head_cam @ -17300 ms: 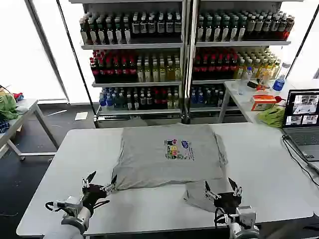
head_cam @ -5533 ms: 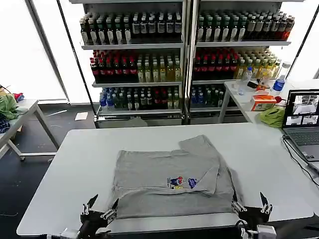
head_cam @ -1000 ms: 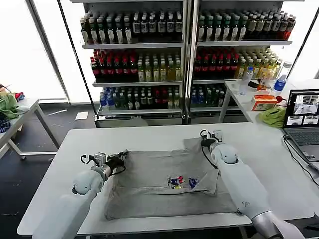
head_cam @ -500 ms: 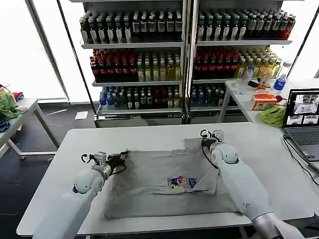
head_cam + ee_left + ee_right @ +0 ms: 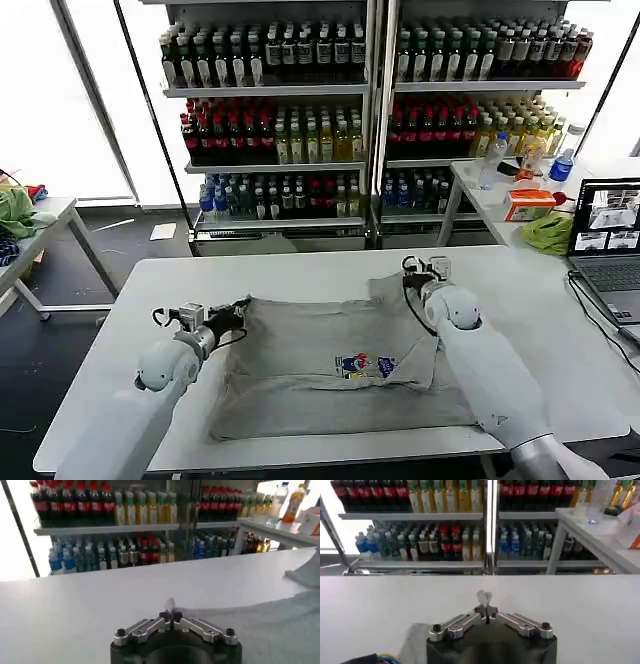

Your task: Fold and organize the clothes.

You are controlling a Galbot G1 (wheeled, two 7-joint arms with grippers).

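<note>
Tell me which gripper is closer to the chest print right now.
Right, by a small margin. The right gripper pinches the shirt edge beyond the chest print; the left gripper pinches its far-left corner.

Arm shells: we see smooth light grey casings on both arms, rounded at the joints and tapering toward the wrists.
Left gripper (image 5: 238,309): we see a dark head with silver metal parts at the wrist, and a thin black cable looping beside it.
Right gripper (image 5: 408,281): we see a small pale block at the wrist and a black cable curling down along the forearm.
Wrist views: we see a black rounded housing, two silver linkage bars angled in a shallow V, black screw heads at their outer ends, and slim fingers (image 5: 171,611).
Right wrist cabling: we see coloured wires beside the housing.
</note>
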